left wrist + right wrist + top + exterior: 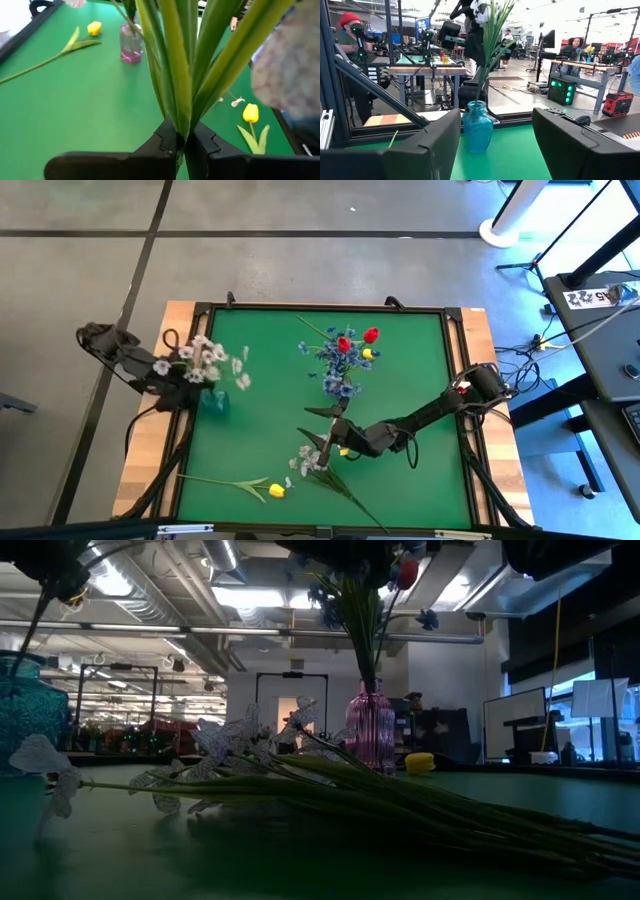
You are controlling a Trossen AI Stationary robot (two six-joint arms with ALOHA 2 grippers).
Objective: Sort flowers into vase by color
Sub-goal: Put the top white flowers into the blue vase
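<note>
In the left wrist view, a bundle of broad, smooth green stems (177, 75) is clamped at the lower middle of the frame between the closed jaws of the left gripper (181, 142). These belong to the white spray (205, 360), a bushy cluster of small papery blossoms seen at the left of the high view, held just above the teal vase (214, 400). That vase appears glassy and ribbed, with a narrow neck and a bulbous body, so the step in hand is judged to be the seating of the white spray in it. The stems are best kept vertical and centred over the neck, lowered slowly, and released only once they are well inside, since the flared leaves could catch on the rim and tip the light vase.

Lower in the high view, the right gripper (322, 430) is stretched toward the middle of the green felt-like tabletop (420, 370), its jaws standing open and holding nothing. Just below it a second pale spray (308, 463) lies flat, its thin stems running toward the lower right. A yellow tulip (276, 491), a smooth, plastic-looking bud on a long stem with a blade-shaped leaf, lies at the lower left.

Farther up, at the centre, a fluted pink vase (371, 730) is filled with blue blossoms (330, 360), two red tulips (357, 338) and a yellow bloom (367, 353), so the colours there are mixed.
</note>
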